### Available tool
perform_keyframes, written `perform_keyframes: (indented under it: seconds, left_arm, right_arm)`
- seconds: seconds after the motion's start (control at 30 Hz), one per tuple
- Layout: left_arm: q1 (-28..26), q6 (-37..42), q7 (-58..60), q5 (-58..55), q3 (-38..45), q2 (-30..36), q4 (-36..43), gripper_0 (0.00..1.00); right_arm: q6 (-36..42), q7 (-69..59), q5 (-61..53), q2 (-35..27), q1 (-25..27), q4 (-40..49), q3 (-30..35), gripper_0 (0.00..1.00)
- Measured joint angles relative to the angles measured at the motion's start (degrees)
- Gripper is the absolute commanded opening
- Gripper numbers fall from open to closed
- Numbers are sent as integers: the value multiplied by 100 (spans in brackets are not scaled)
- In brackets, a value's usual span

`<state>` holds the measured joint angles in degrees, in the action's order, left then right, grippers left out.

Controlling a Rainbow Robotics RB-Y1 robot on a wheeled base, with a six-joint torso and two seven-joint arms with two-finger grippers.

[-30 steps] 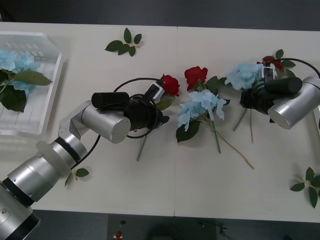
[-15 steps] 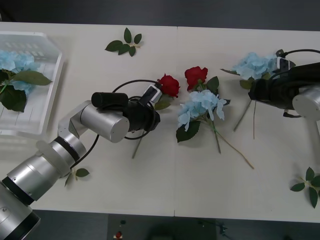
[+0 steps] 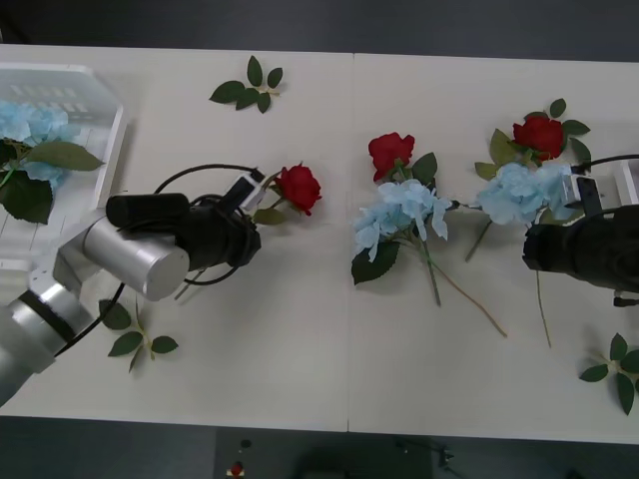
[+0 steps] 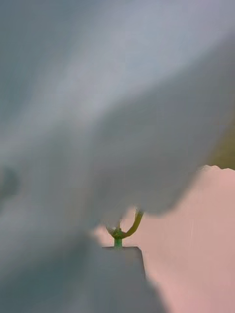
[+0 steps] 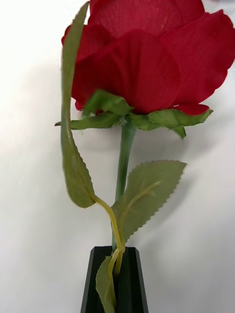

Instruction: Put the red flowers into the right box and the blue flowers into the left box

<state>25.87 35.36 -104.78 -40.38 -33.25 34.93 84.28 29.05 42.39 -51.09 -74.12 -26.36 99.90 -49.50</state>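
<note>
My left gripper (image 3: 252, 208) is shut on the stem of a red rose (image 3: 298, 188), held left of the table's middle. In the left wrist view its black fingers (image 5: 115, 274) pinch the green stem below the bloom (image 5: 147, 58). At the right, my right gripper (image 3: 544, 239) is shut on a blue flower (image 3: 524, 192), whose stem hangs toward the front edge. In the right wrist view the pale bloom (image 4: 98, 122) blurs close above the pinched stem (image 4: 119, 235). Two more red roses (image 3: 390, 152) (image 3: 539, 133) and a blue flower (image 3: 404, 212) lie on the table. The left box (image 3: 100, 150) holds a blue flower (image 3: 25, 125). A sliver of the right box (image 3: 629, 185) shows at the right edge.
Loose green leaf sprigs (image 3: 135, 337) lie at the back (image 3: 250, 85), at the front right (image 3: 614, 369) and under my left arm. A seam runs down the middle of the white table (image 3: 349, 329).
My left arm has carried the red rose to the left. My right arm has drawn back to the right and nearer with the blue flower, uncovering the red rose at the far right.
</note>
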Motion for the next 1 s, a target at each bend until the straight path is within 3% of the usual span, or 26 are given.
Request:
perform_keyframes:
  seconds: [0.1, 0.13, 0.2, 0.23, 0.63, 0.87, 1.0]
  left_arm:
    - [-626, 0, 0, -17, 326, 300, 521, 0]
    - [-822, 0, 1, -17, 443, 371, 667, 3]
    - [-1169, 1, 1, -17, 659, 486, 914, 74]
    - [-1280, 1, 1, -17, 725, 525, 989, 100]
    - [-1379, -24, 1, -24, 765, 580, 1065, 100]
    - [-1175, -19, 1, -26, 766, 504, 1063, 100]
    - [-953, -4, 1, -16, 767, 259, 946, 100]
  right_arm:
    - [-188, 0, 84, -2, 205, 56, 0, 0]
    - [-254, 0, 99, -2, 264, 71, 1, 4]
    - [-340, 0, 119, -2, 364, 88, 2, 72]
    - [-354, 0, 126, -2, 393, 89, 2, 100]
    - [-354, -2, -155, -93, 424, 90, 251, 100]
    - [-280, -3, -1444, -537, 424, 47, 1016, 100]
    - [233, -4, -1857, -483, 424, -219, 1688, 100]
